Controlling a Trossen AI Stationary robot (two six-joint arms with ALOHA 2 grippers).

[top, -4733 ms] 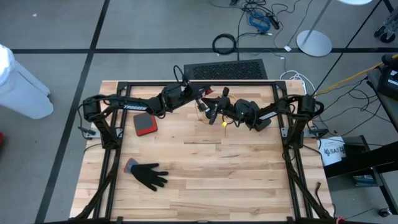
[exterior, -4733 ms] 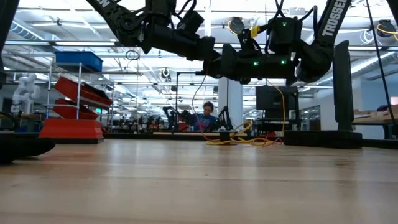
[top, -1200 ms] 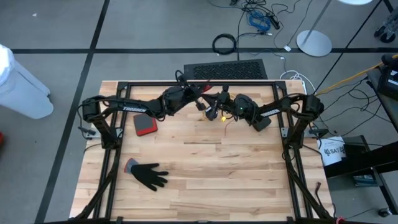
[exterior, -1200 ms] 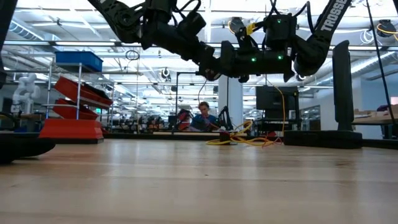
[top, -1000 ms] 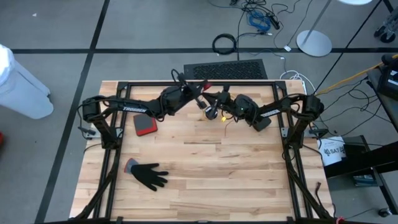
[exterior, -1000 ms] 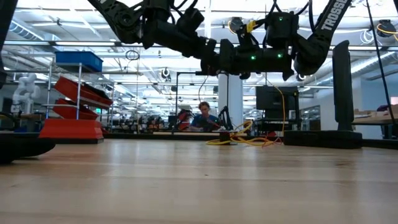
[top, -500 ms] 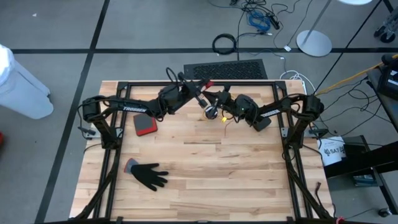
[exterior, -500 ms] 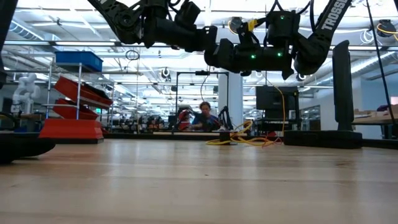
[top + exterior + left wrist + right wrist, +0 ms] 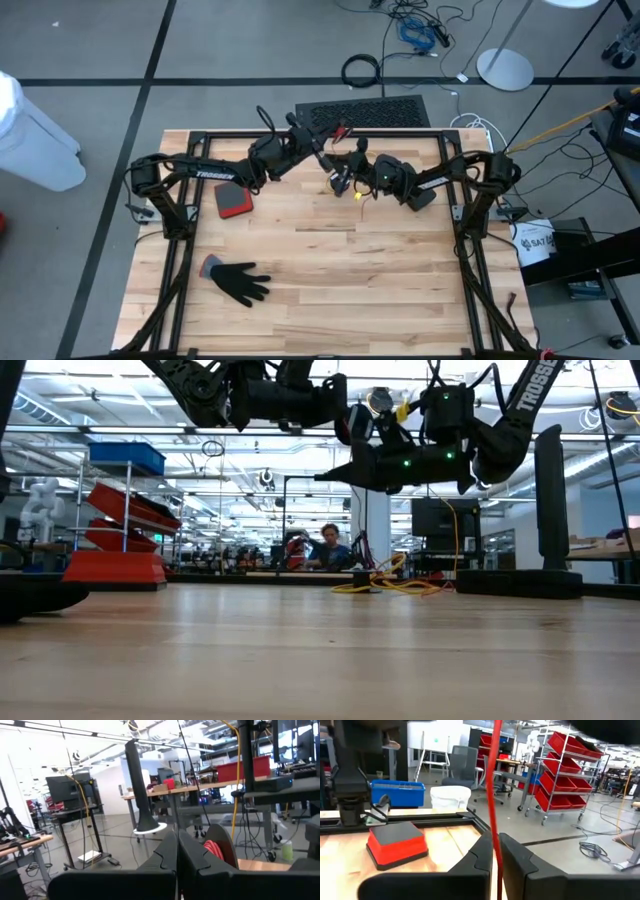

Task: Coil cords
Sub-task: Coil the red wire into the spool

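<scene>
A thin red-orange cord (image 9: 494,795) runs straight between my two grippers, high above the table's far middle. My left gripper (image 9: 333,135) is shut and tipped upward, with red loops of the cord (image 9: 215,851) bunched beside its fingers. Just nearer and lower, my right gripper (image 9: 342,182) points level toward the table's left and is shut on the cord. A yellow bit (image 9: 358,195) shows beside the right gripper. In the low view both grippers (image 9: 345,440) hang well clear of the tabletop. My left gripper has the cord at its fingertips, where red loops (image 9: 341,128) stick out. The shut fingers (image 9: 167,852) hide the place of contact. The cord is lifted clear of the table. My right gripper pinches the cord's straight stretch (image 9: 495,837) between its two fingers (image 9: 482,855), which lie level across it. From there the cord rises straight toward the left gripper, clear of the table.
A red-and-black block (image 9: 232,200) lies on the table's left, and a black glove (image 9: 240,282) lies near the front left. A black grille (image 9: 365,112) sits at the far edge. Bare wood (image 9: 380,280) fills the near half. A thick black cable ring (image 9: 360,70) lies on the floor beyond.
My left gripper has rolled and tipped upward. Its fingertips have swung up and toward the table's far edge, away from the right gripper, drawing the cord out straight between the two. My right gripper has kept its place.
</scene>
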